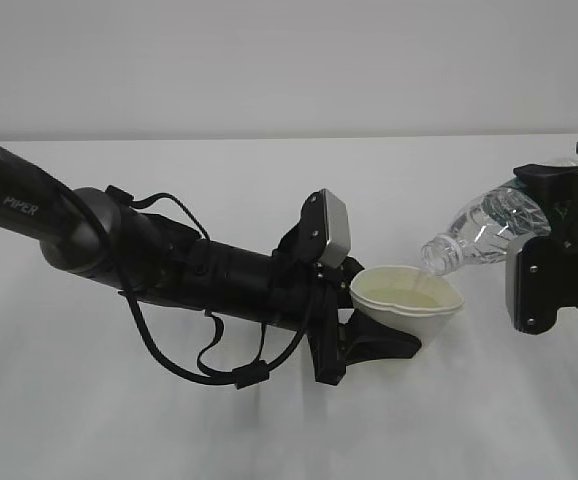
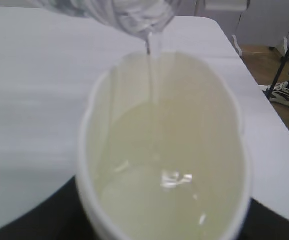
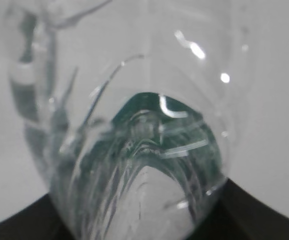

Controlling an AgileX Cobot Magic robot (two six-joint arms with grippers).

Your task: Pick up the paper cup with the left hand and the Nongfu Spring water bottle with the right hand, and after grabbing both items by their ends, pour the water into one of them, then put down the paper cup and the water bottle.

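We see the left hand (image 1: pixel 374 345) gripping the paper cup (image 1: pixel 409 305) at its base, squeezing the rim oval, above the white table (image 1: pixel 269 430) near its middle. The right hand (image 1: pixel 554 250) clamps the Nongfu Spring water bottle (image 1: pixel 484 228) by its bottom end, near the table's right edge, neck tilted down over the cup. A thin stream (image 2: pixel 149 70) enters the cup's pool.

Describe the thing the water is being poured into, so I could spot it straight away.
Follow the long black arm lettered PIPER from the left of the white table to its gripper. Held there is the paper cup: small, white, cream inside, squeezed out of round, with water in it. Unlike the clear tilted bottle above its rim, it is opaque and upright.
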